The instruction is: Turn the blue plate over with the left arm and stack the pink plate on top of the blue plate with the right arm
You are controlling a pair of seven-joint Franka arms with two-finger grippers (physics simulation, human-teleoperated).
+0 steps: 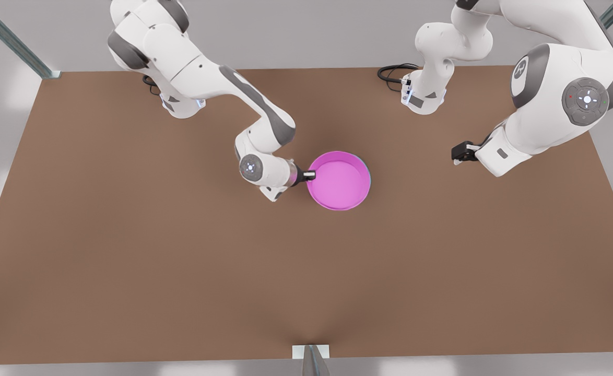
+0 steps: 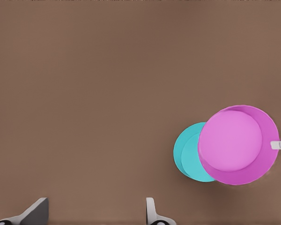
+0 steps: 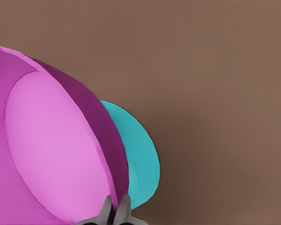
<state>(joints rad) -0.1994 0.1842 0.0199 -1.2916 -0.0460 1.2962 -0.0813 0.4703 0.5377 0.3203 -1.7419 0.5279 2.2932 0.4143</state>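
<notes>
Two plates stacked mid-table, pink plate (image 1: pixel 339 180) over blue plate (image 2: pixel 189 152).
Right gripper (image 1: pixel 309 175) pinched shut on the pink rim, front view's left side. Left gripper (image 1: pixel 460 152) well apart to the right, fingers (image 2: pixel 151 211) spread, holding nothing.

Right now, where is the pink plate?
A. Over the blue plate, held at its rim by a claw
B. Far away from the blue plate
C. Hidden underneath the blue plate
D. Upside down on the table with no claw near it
A: the right claw pinches the rim of the pink plate, and the blue plate peeks out from under it. The left claw waits off to the side, open.
</notes>
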